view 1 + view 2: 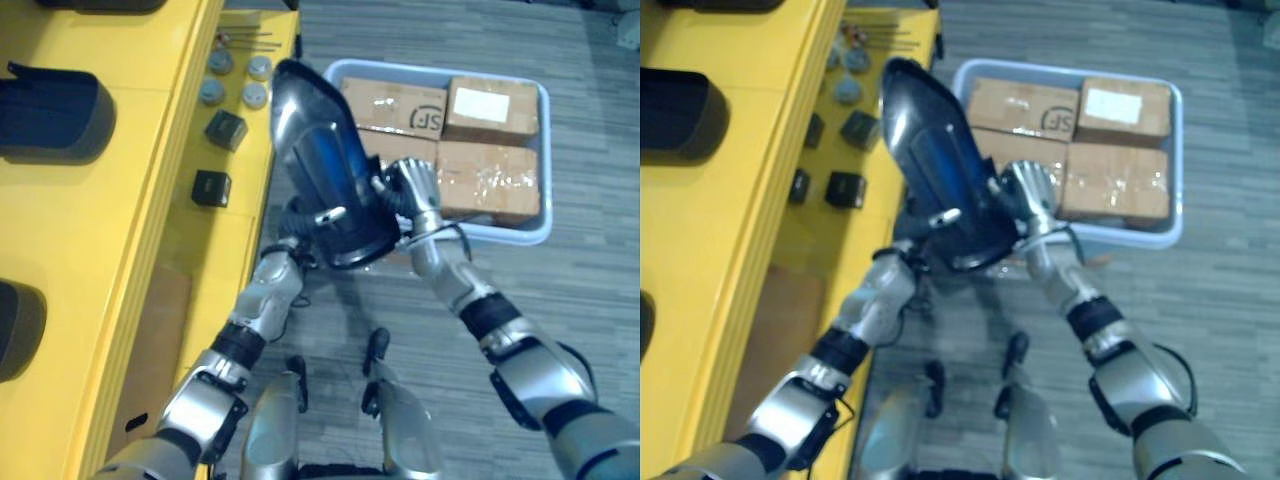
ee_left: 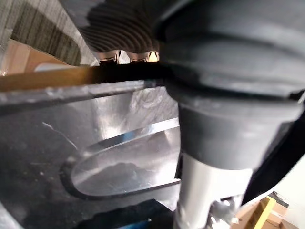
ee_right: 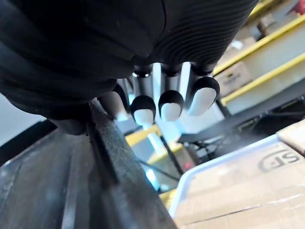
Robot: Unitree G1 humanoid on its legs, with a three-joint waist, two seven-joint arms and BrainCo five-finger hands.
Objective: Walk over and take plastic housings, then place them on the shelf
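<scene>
A large dark glossy plastic housing (image 1: 325,170) hangs tilted in the air over the grey floor, just right of the yellow shelf (image 1: 120,230). It is carried between my two hands. My right hand (image 1: 415,185) lies against its right side, and in the right wrist view its straight fingers (image 3: 169,102) reach past the housing's rim (image 3: 102,157). My left hand (image 1: 298,240) sits under the housing's lower left end, mostly hidden behind it. Its dark cover (image 2: 228,57) shows close against the shiny shell (image 2: 71,143) in the left wrist view.
Three more dark housings (image 1: 50,115) (image 1: 15,330) lie on the shelf's top at the left. On a lower level sit small black blocks (image 1: 225,130) and several grey round caps (image 1: 235,80). A pale blue bin (image 1: 540,230) with cardboard boxes (image 1: 480,175) stands on the floor behind the housing.
</scene>
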